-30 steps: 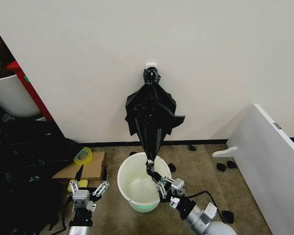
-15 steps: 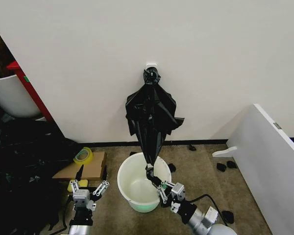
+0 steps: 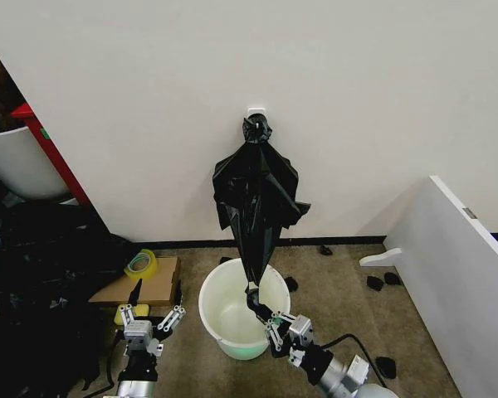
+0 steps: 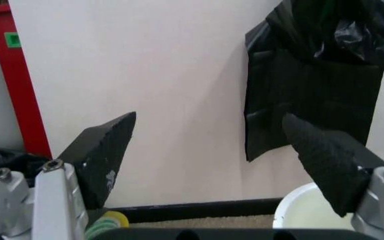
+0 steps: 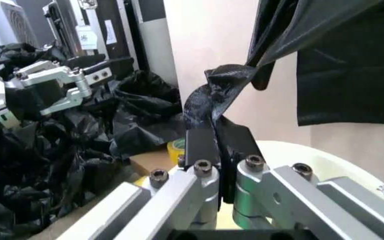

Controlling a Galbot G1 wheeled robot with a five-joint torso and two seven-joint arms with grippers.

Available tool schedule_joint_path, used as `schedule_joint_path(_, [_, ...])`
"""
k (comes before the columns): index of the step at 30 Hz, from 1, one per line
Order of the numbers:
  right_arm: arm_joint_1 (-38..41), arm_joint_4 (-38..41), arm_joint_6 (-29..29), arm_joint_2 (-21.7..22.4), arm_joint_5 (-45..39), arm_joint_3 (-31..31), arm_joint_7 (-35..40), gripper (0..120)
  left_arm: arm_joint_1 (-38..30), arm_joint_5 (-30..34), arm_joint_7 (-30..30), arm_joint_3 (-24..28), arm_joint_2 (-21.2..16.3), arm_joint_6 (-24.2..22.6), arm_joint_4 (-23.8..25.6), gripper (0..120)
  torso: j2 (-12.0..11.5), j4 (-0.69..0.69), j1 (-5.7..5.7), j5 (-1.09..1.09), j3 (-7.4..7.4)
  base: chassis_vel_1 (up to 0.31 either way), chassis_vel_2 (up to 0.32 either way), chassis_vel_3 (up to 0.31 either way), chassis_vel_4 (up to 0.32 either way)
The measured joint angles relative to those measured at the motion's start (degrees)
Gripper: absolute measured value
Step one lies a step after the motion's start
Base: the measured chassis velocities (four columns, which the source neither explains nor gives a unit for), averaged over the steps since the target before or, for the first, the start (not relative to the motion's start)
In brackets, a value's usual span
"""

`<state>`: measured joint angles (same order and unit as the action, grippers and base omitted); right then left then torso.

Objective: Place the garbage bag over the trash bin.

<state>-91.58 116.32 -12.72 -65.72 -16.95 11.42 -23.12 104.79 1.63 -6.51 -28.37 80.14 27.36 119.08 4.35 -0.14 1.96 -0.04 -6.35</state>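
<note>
A black bundle of bags [image 3: 257, 186] hangs from a wall hook above the cream trash bin [image 3: 209, 313]. One garbage bag [image 3: 253, 265] is drawn down out of the bundle to a narrow tip over the bin's mouth. My right gripper [image 3: 256, 305] is shut on that tip, above the bin's near right rim. In the right wrist view, the right gripper [image 5: 213, 134] pinches the crinkled garbage bag [image 5: 209, 100] over the bin [image 5: 299, 155]. My left gripper [image 3: 149, 318] stands open left of the bin; the left wrist view shows the left gripper [image 4: 209, 150] empty, facing the bundle [image 4: 312, 85].
A heap of dark plastic sheeting [image 3: 33, 282] lies on the left. Cardboard [image 3: 149, 286] with a yellow tape roll [image 3: 140, 264] sits by the left gripper. A white panel [image 3: 465, 274] stands on the right. Small black bits [image 3: 375, 283] dot the carpet.
My right gripper has drawn back toward me and slightly down with the bag tip in it, stretching the bag longer. The left gripper has not moved.
</note>
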Motion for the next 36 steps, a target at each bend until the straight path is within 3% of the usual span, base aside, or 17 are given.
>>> schedule_joint_path(36, [-0.15, -1.38, -1.73, -0.11, -0.13, 0.48, -2.44, 0, -1.02, 0.53, -0.03, 0.24, -0.40, -0.32, -0.36, 82, 0.00, 0.00, -0.01, -0.01, 0.00, 0.000, 0.000, 0.000, 0.000])
